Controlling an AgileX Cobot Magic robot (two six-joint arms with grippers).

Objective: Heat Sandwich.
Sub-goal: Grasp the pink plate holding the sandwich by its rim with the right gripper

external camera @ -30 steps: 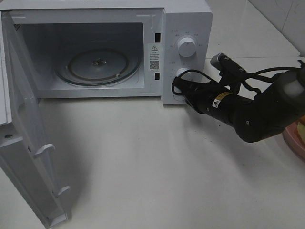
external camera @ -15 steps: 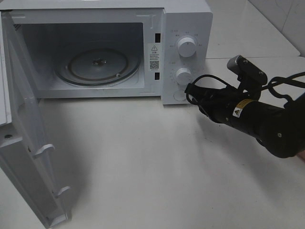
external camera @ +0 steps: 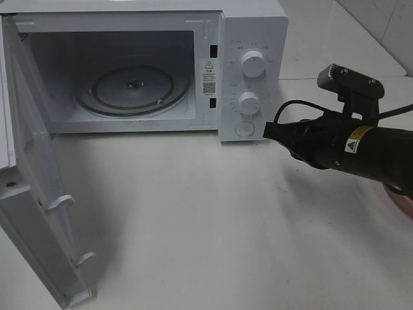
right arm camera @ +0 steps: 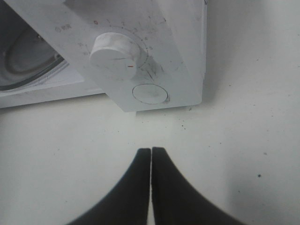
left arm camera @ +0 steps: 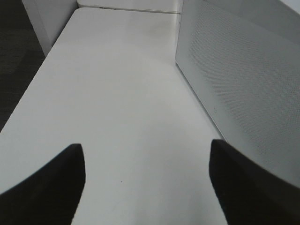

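Note:
The sandwich is out of view in all three views. The white microwave (external camera: 251, 32) stands at the back with its door (external camera: 39, 213) swung wide open and a bare glass turntable (external camera: 132, 87) inside. My right gripper (external camera: 268, 131) hovers just right of the control panel, level with the round button (external camera: 244, 129). In the right wrist view the right gripper (right arm camera: 151, 157) has its two black fingers pressed together with nothing between them, pointing at the button (right arm camera: 150, 93) below the lower knob (right arm camera: 115, 49). My left gripper (left arm camera: 147, 183) is open and empty over the bare counter.
Two knobs (external camera: 252, 63) sit on the panel. A sliver of something pink (external camera: 403, 199) shows under the right arm at the right edge. The microwave's perforated side wall (left arm camera: 243, 70) runs beside the left gripper. The white counter (external camera: 206, 226) lies in front of the oven.
My right arm has drawn back to the right, away from the lower knob and button. The microwave door and left gripper have not moved.

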